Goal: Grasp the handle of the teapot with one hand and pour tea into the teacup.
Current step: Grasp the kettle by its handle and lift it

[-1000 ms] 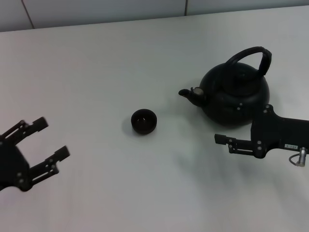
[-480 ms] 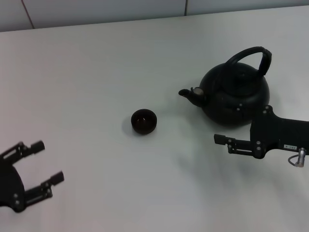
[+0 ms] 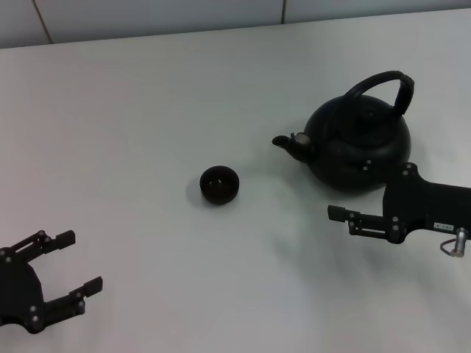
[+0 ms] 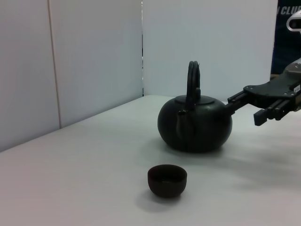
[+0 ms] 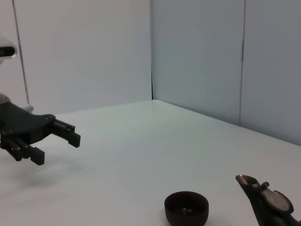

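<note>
At the near left corner of the table the left gripper (image 3: 70,273) hangs with fingers apart, well away from the work. The teacup (image 3: 219,184) sits mid-table, the teapot (image 3: 358,147) to its right, spout toward it. The right gripper (image 3: 340,213) hovers low beside the pot; I cannot tell its finger state. Reaching the handle (image 3: 383,87) from there risks nudging the pot.
</note>
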Action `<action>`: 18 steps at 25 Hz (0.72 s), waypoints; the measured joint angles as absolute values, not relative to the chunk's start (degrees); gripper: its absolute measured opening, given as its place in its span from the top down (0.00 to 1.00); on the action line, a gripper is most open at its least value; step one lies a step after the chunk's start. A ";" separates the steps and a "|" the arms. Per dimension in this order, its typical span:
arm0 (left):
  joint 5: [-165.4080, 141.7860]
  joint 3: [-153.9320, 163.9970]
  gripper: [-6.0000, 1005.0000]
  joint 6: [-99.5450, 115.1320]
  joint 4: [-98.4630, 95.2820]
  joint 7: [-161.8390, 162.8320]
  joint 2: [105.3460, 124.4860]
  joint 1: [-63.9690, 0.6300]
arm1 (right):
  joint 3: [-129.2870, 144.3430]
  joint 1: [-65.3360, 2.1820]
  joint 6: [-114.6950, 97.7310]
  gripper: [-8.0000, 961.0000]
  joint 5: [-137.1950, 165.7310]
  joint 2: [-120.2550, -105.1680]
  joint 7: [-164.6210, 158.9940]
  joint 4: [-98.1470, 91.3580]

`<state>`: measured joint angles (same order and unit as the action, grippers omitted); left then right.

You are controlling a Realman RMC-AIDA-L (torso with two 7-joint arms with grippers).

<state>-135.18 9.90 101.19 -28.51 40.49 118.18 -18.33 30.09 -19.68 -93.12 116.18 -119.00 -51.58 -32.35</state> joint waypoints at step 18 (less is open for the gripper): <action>-134.29 9.40 0.20 100.63 -28.18 40.94 118.29 -19.07 | 4.21 -11.66 -91.72 0.28 98.36 -119.51 -13.89 4.04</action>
<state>-134.29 9.40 100.63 -28.18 40.94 118.29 -19.07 4.21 -11.66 -91.72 98.36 -119.51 -13.89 4.04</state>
